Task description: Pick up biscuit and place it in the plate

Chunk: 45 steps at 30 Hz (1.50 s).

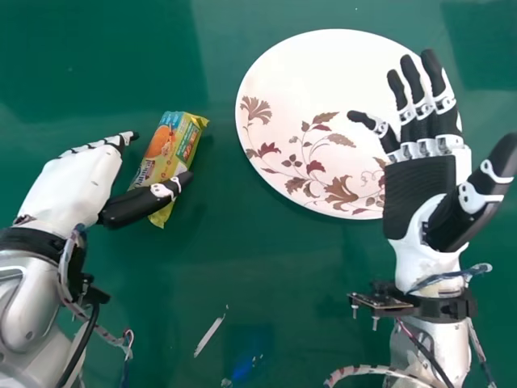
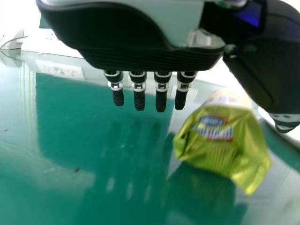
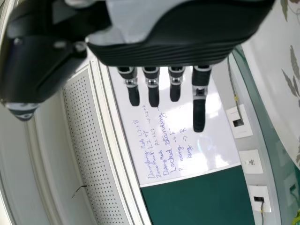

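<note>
Plainly, biscuit outside floral plate

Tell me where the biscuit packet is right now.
In the head view, the biscuit packet lies on the green table, left of the floral plate, between the left hand's thumb and fingers.

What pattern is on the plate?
Red-brown and tan leaves and flowers on the white plate, clearest in the head view.
</note>
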Motion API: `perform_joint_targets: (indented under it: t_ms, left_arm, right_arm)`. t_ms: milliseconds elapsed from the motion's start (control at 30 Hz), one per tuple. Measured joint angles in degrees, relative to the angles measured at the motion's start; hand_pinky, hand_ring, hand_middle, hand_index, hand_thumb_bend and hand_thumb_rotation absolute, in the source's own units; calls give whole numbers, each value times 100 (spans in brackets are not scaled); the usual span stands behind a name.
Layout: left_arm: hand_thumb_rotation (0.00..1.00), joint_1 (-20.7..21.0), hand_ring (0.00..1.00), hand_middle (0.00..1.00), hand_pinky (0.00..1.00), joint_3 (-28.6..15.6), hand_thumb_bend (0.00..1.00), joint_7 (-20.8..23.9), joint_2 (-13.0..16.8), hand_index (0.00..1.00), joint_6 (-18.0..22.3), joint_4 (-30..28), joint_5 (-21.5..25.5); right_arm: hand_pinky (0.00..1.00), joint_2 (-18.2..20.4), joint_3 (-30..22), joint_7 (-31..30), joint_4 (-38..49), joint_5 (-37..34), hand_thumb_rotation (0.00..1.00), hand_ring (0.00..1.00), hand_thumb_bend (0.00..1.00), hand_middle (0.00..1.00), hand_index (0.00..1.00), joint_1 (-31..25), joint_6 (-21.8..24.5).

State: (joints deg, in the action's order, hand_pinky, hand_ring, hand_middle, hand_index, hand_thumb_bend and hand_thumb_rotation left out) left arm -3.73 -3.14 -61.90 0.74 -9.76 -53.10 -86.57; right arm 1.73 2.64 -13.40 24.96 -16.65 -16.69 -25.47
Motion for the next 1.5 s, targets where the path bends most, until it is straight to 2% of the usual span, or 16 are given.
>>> perform_joint_targets:
  t_ms: [200,433,833,967,1167,1333,1500]
  left_arm:
    - [99,-185,100,100,100,99,100,-98,6,100,199,-39,-84]
    - [98,-304,100,100,100,209,100,-125,-13,100,327,-82,-237]
    - [97,-54,100,100,100,206,100,-114,54,100,343,212,-338]
    - [96,4,100,100,100,204,100,149,143,100,315,415,-347]
    - [89,89,100,100,100,195,100,621,259,100,180,745,-361]
    - [75,129,100,100,100,205,100,938,411,100,139,1041,-335]
    - [74,148,100,100,100,212,100,1083,529,100,98,1153,-280]
  right_arm:
    - [52,-12,-9,72,102,0,64,100,100,100,100,-17,11]
    - [54,-19,-12,72,102,-59,64,100,100,100,100,-15,13]
    - [57,1,41,138,156,-79,60,100,100,100,100,-49,53]
    - [58,14,65,192,183,-42,60,100,100,100,100,-65,53]
    - [63,-24,84,196,362,-29,60,100,100,100,100,-147,59]
    - [60,-156,95,-9,381,-387,59,100,100,100,100,-220,59]
    - [57,-195,77,-69,392,-632,59,100,100,100,100,-232,57]
